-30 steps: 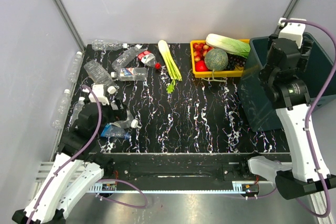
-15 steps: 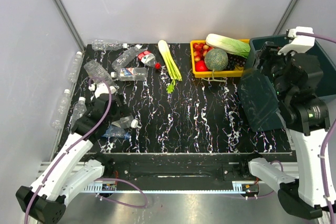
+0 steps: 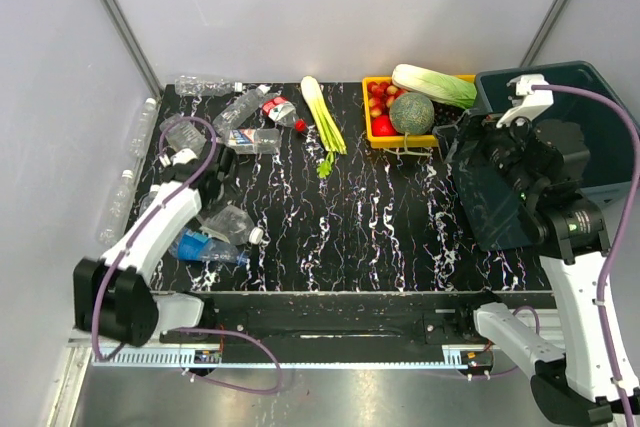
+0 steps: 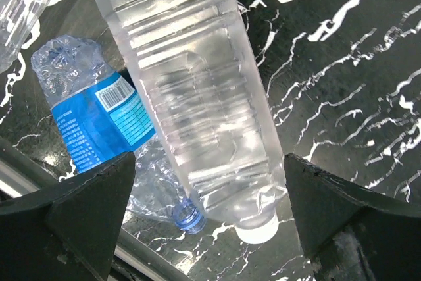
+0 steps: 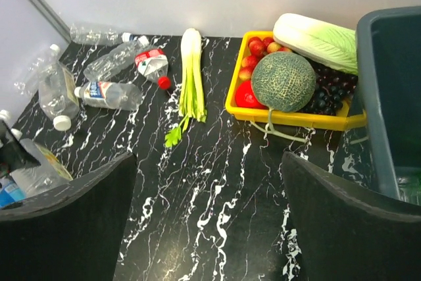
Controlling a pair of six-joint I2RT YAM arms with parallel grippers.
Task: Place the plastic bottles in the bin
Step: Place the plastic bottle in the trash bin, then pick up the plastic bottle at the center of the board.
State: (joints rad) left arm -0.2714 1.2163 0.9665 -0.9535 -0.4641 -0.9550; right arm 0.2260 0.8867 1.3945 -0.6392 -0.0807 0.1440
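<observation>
Your left tool (image 4: 209, 162) stands wide open over a clear bottle (image 4: 197, 97) lying on the desk (image 4: 355, 64), with a crushed blue-labelled bottle (image 4: 99, 123) touching it alongside. Your right tool (image 5: 207, 162) is also spread open and holds nothing, near the bin (image 5: 388, 97) at the desk's right side. More plastic bottles (image 3: 250, 139) lie scattered at the far left.
</observation>
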